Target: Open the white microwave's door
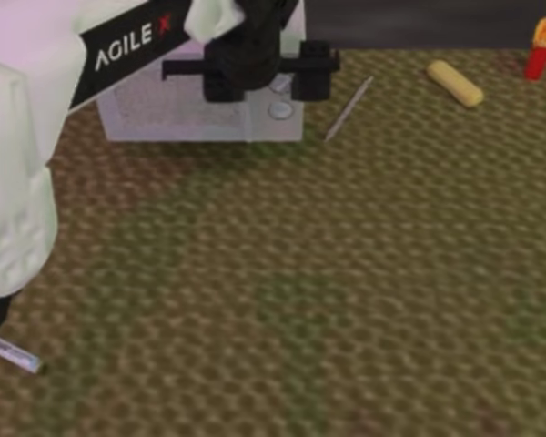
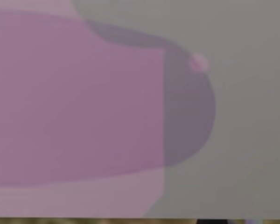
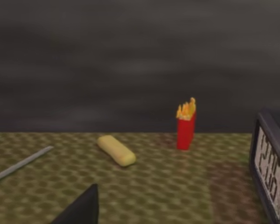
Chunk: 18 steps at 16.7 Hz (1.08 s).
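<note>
Woven green-brown matting covers the table, and at its far left edge stands the white microwave, a big rigid box that looks heavy enough to stay put while its front is pulled. Its door, a flat stiff panel with a grey mesh window, faces the near side and appears shut; the silver knobs sit on the panel to its right. Being smooth and hinged, the door should swing rather than flex, so I judge the best hold is at its free edge, away from the hinge. Which edge that is I cannot make out. The left gripper hangs over the microwave's front top, and its wrist view shows only pale pink and grey surfaces pressed close, so I cannot tell how its jaws stand. To the right lie a thin grey rod, a yellow bar and a red fries carton. The right gripper shows only a dark tip; beside it is a dark clock.
</note>
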Each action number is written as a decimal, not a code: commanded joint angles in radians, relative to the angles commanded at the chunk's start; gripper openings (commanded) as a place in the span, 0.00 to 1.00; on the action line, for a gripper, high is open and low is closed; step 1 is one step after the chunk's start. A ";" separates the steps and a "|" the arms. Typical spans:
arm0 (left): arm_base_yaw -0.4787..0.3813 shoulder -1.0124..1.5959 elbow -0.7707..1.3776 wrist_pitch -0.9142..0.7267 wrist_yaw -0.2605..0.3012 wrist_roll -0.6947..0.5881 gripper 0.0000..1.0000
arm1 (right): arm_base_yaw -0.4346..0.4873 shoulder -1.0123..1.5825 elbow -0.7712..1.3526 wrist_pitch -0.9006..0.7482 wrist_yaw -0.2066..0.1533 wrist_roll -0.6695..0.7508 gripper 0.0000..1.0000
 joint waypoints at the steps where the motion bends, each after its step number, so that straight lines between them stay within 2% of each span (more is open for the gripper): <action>1: 0.000 0.000 0.000 0.000 0.000 0.000 0.00 | 0.000 0.000 0.000 0.000 0.000 0.000 1.00; 7: 0.000 0.000 0.000 0.000 0.000 0.000 0.00 | 0.000 0.000 0.000 0.000 0.000 0.000 1.00; 8: -0.032 0.001 -0.028 0.003 0.023 -0.009 0.00 | 0.000 0.000 0.000 0.000 0.000 0.000 1.00; 9: -0.032 -0.002 -0.030 0.005 0.023 -0.010 0.00 | 0.000 0.000 0.000 0.000 0.000 0.000 1.00; 18: -0.028 -0.115 -0.190 0.068 -0.014 -0.026 0.00 | 0.000 0.000 0.000 0.000 0.000 0.000 1.00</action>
